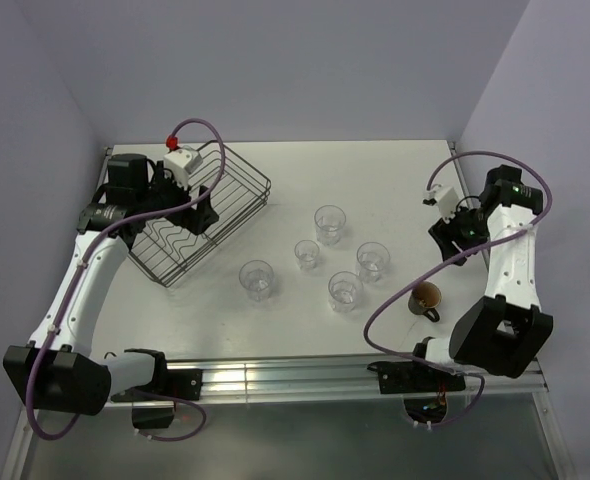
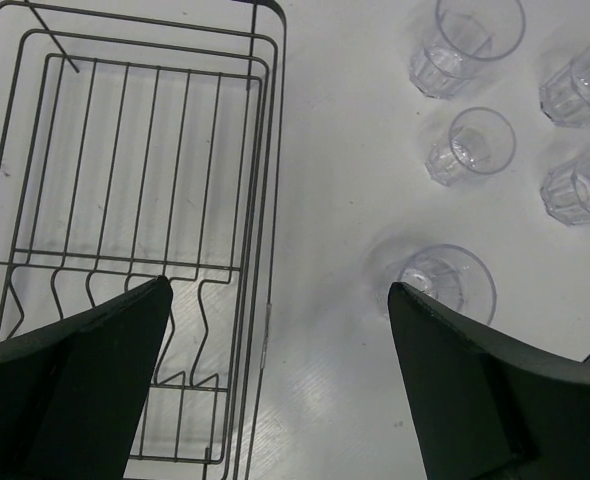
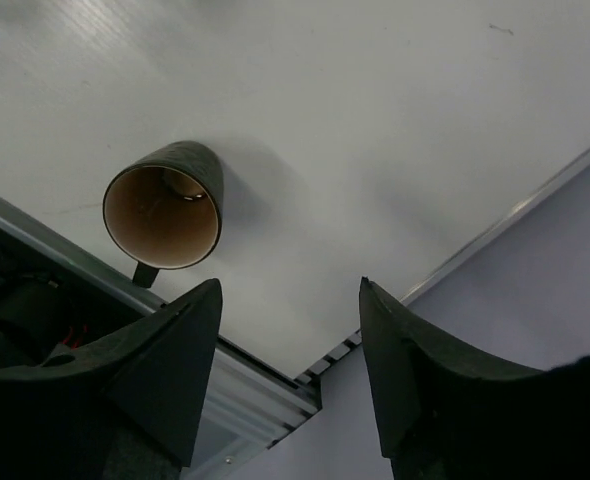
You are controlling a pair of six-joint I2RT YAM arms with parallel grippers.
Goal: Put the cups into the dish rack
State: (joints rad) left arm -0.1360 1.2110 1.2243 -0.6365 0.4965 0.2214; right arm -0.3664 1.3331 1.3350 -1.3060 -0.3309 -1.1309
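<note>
The black wire dish rack sits at the back left and holds no cups where it shows; it also fills the left of the left wrist view. Several clear ribbed tumblers stand upright mid-table, the nearest to the rack showing beside my left fingertip. The dark brown mug stands near the front right, handle toward the front edge. My left gripper hovers open and empty above the rack's right rim. My right gripper is open and empty, above and right of the mug.
A metal rail runs along the table's front edge, just in front of the mug. Purple walls close in the back and both sides; the right wall is close to my right gripper. Other tumblers stand clustered right of the rack.
</note>
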